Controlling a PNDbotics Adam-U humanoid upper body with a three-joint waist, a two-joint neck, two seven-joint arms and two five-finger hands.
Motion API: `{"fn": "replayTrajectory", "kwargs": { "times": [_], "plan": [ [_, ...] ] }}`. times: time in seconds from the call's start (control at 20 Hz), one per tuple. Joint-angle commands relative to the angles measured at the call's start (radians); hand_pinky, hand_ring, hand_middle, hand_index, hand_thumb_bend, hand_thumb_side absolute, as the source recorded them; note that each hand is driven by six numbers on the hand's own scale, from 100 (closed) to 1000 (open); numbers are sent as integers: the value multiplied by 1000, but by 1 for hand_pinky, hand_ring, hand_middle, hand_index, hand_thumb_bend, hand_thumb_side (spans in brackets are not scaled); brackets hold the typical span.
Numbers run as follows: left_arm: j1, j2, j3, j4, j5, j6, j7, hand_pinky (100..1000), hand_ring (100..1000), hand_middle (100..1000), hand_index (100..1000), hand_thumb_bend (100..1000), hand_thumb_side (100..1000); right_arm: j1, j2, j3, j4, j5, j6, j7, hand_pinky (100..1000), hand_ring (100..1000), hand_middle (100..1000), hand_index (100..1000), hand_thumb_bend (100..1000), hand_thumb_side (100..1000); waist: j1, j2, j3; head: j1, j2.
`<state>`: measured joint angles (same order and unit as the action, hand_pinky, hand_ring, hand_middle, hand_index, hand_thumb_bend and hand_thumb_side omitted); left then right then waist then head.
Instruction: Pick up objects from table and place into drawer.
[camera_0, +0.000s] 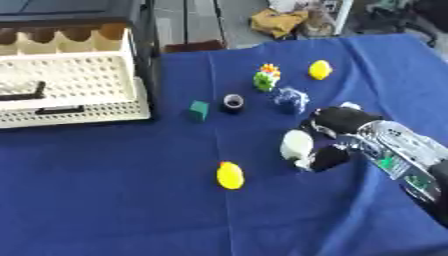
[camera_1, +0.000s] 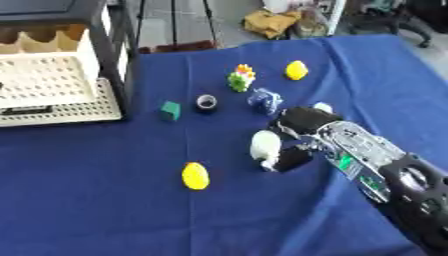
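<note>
My right hand (camera_0: 343, 123) reaches in from the lower right. Its curled fingers (camera_1: 302, 120) and thumb (camera_1: 290, 158) close round a white rounded object (camera_0: 297, 144) that rests on the blue cloth. A yellow lemon-shaped object (camera_0: 230, 175) lies left of it, nearer the front. Farther back are a green cube (camera_0: 199, 110), a small dark ring (camera_0: 233, 101), a blue-and-white object (camera_0: 288, 99), a green multicoloured toy (camera_0: 266, 77) and a second yellow object (camera_0: 320, 70). The cream drawer unit (camera_0: 70, 90) stands at the far left with its perforated drawer pulled out. My left hand shows in neither view.
A blue cloth (camera_0: 114, 200) covers the table, with bare room across the front and left. A black frame post (camera_0: 150, 50) stands beside the drawer unit. Beyond the table's far edge lie floor clutter and a brown bundle (camera_0: 276, 21).
</note>
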<state>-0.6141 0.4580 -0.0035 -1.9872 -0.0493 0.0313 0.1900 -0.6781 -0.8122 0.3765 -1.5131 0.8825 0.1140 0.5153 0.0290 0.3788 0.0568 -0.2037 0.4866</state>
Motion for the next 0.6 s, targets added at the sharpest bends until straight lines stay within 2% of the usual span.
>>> {"fn": "replayTrajectory", "kwargs": {
  "times": [0.05,0.6],
  "plan": [
    [-12,15,5,-13,0,-1,-7,658,804,729,921,100,1000,-17,-16,-5,0,11,2,-16,503,704,426,740,416,683,-2,-19,1,-4,-8],
    [-16,17,3,-13,0,0,-15,657,804,728,917,100,1000,-11,-27,-3,-26,-20,6,-42,458,618,360,677,317,666,-5,-25,-3,-9,-9]
  ]
}}
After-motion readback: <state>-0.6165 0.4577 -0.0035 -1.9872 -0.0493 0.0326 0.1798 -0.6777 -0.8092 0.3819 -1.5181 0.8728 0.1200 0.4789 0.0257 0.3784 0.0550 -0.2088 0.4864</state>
